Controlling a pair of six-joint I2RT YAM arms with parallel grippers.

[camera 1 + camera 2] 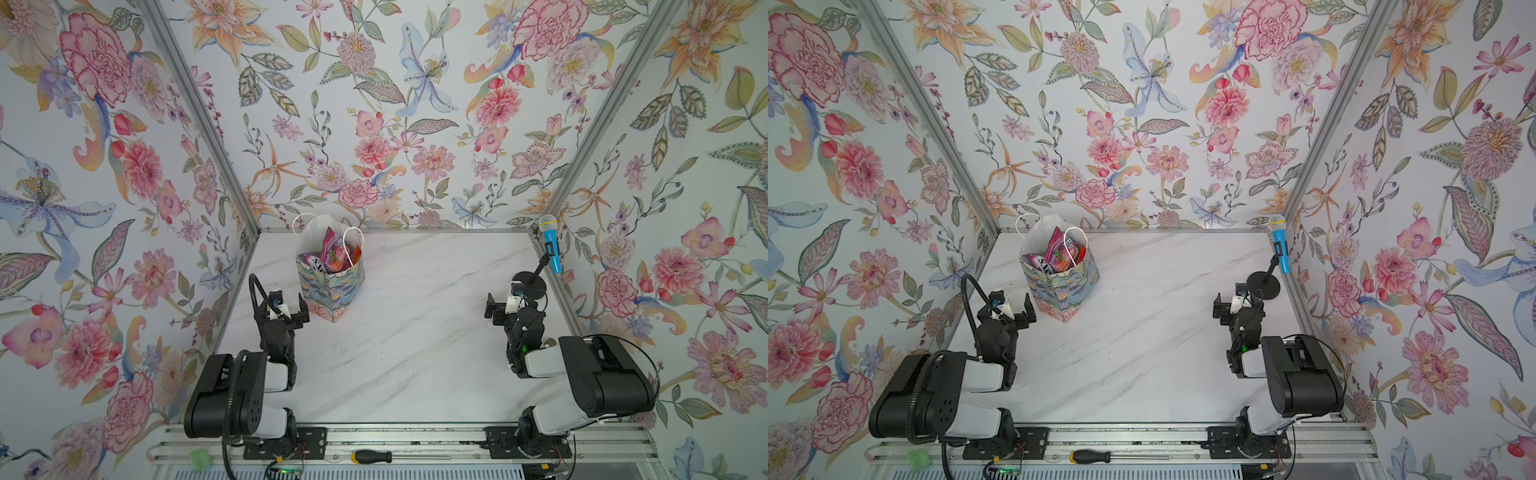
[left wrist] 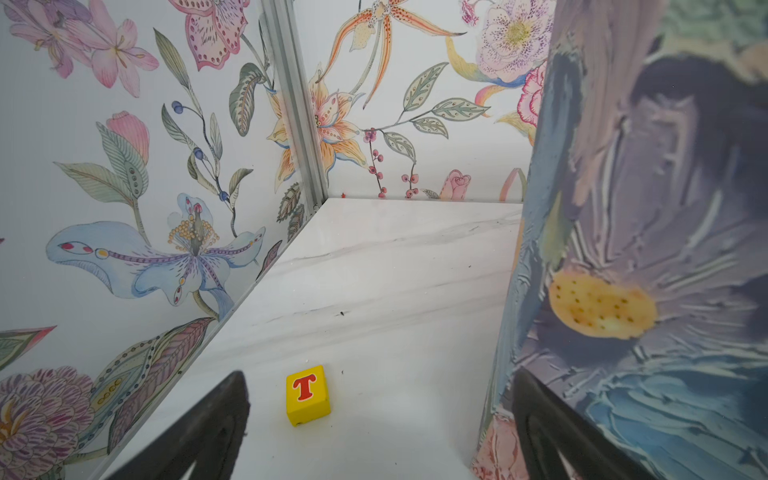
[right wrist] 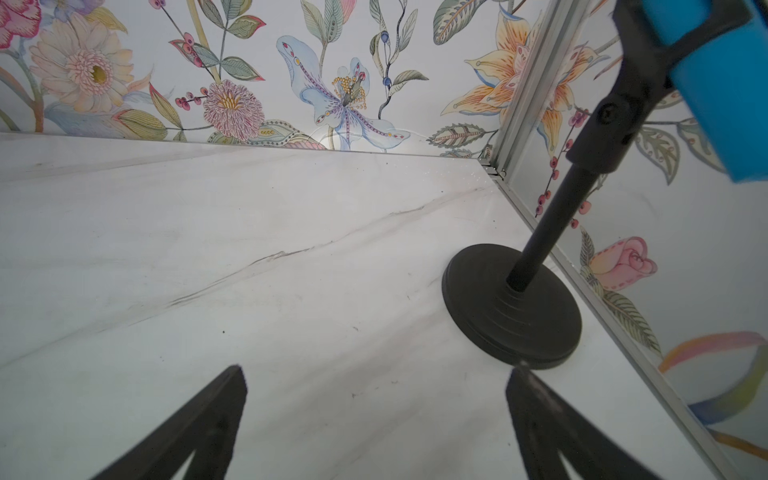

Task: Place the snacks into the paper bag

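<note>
Two wide: left tool (image 2: 378,373) beside paper bag (image 1: 332,291) corner; right tool (image 3: 376,369) near stand (image 3: 515,320) base.

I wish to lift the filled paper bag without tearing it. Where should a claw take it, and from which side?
Probably the white cord handles, pinched together from above: they stand upright over the open mouth, and the snacks crowd the inside of the paper bag.

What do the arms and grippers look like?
Both: black joints, white link shells. On the left arm a black corrugated conduit; on the right arm a thin black cable loop and green light. The left gripper and right gripper: black, tapering fingers.
</note>
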